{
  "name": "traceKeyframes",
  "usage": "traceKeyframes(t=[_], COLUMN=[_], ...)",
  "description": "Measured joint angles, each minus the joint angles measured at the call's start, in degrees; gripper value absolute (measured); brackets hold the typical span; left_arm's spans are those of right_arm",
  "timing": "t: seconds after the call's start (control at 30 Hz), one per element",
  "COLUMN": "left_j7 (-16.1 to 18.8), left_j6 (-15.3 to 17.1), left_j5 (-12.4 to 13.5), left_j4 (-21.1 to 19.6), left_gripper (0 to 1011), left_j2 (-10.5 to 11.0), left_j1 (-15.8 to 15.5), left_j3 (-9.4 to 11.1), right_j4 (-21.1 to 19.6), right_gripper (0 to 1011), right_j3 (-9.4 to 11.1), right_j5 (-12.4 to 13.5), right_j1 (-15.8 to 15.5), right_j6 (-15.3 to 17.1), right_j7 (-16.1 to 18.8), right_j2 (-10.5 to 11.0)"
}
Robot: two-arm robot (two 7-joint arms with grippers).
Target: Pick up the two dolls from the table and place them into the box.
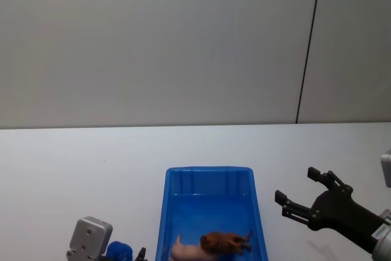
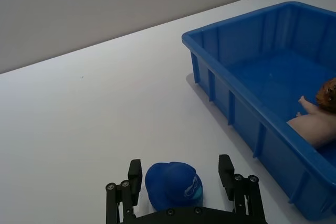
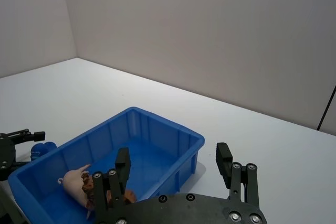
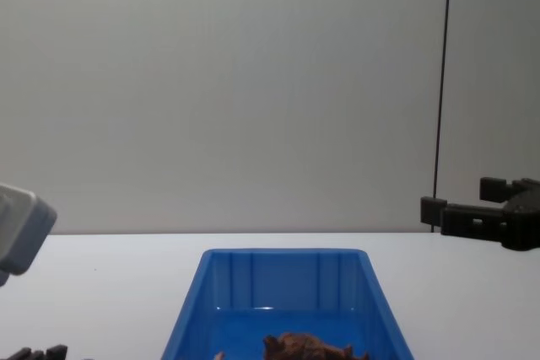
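Note:
Both dolls lie inside the blue box [image 1: 208,169] at its near end. The shaggy reddish-brown doll [image 1: 223,241] rests against the pale pink doll [image 1: 186,250]. From the left wrist I see the pink doll [image 2: 315,127] behind the box wall [image 2: 236,22]. My right gripper [image 1: 298,186] hangs open and empty above the table [image 1: 91,163], to the right of the box. My left gripper [image 2: 180,167] is low at the box's left, open, its fingers [image 2: 135,174] straddling a small blue cap-like object [image 2: 173,184] with gaps on both sides.
The white tabletop stretches wide around the box, up to a plain grey wall behind. A grey block of the left arm [image 1: 90,236] shows at the near left. The blue object [image 1: 119,250] lies close to the box's left wall.

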Motion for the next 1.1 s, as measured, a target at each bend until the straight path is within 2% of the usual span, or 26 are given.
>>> traceKeyframes(t=[0.37, 0.4, 0.43, 0.47, 0.83, 1.1], left_j7=[-0.9, -0.9, -1.0, -1.0, -2.1, -4.0], left_j6=[0.4, 0.5, 0.5, 0.5, 0.0, -0.9], left_j5=[-0.4, -0.4, -0.4, -0.4, 1.3, 4.2], left_j4=[1.9, 2.0, 2.0, 2.1, 1.2, -0.7], left_gripper=[672, 618, 618, 565, 487, 433], left_j2=[-1.1, -1.2, -1.3, -1.4, -2.2, -3.4], left_j1=[-0.5, -0.6, -0.6, -0.7, -1.8, -3.8], left_j3=[-0.1, -0.2, -0.2, -0.2, -0.6, -0.9], right_j4=[0.0, 0.0, 0.0, 0.0, 0.0, 0.0], right_gripper=[1001, 1001, 1001, 1001, 1001, 1001], right_j3=[0.0, 0.0, 0.0, 0.0, 0.0, 0.0], right_j5=[0.0, 0.0, 0.0, 0.0, 0.0, 0.0], right_j1=[0.0, 0.0, 0.0, 0.0, 0.0, 0.0], right_j6=[0.0, 0.0, 0.0, 0.0, 0.0, 0.0], right_j7=[0.0, 0.0, 0.0, 0.0, 0.0, 0.0], right_j2=[0.0, 0.0, 0.0, 0.0, 0.0, 0.0])
